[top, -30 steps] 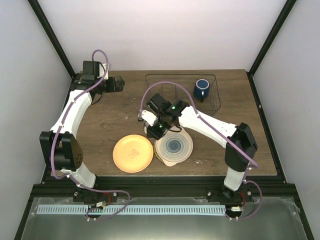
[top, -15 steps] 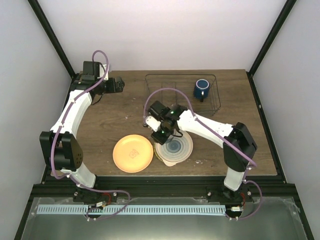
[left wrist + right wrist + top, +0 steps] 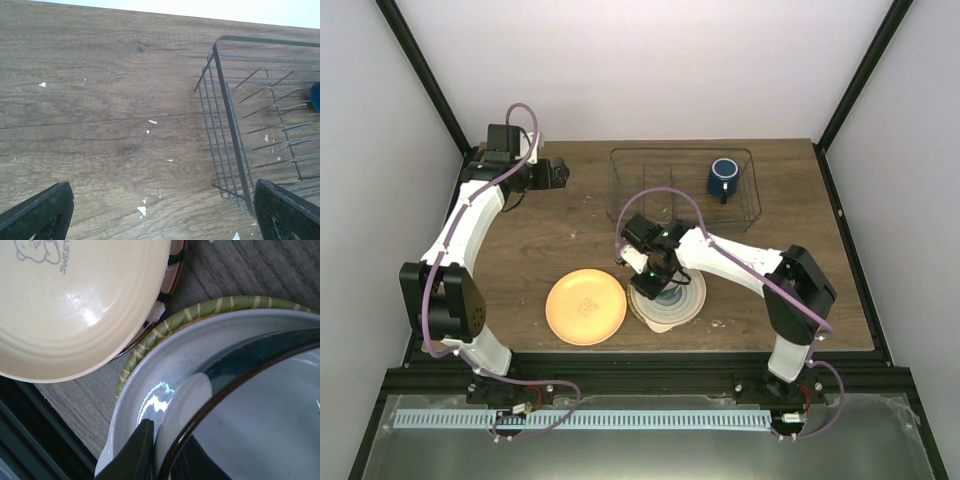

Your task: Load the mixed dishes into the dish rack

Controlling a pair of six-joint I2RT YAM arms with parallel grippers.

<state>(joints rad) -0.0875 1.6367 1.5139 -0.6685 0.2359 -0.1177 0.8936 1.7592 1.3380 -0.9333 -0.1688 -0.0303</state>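
right gripper point(image 3: 162, 442) astride the bowl point(image 3: 260, 410) rim, lower centre (clamped or not: cannot tell); top view: dish rack point(image 3: 620, 185) lies up-frame, right arm nearer.

- Dark wood tabletop point(image 3: 560, 230), flecked with small white crumbs point(image 3: 142, 210).
- Wire dish rack point(image 3: 680, 150) at the far edge, right of centre.
- Orange-yellow plate point(image 3: 585, 307) near the front, with the ringed cream plate point(image 3: 688, 300) just to its right.

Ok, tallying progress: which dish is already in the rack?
Only the dark blue mug, inside the dish rack; the orange plate and ringed plate lie outside.
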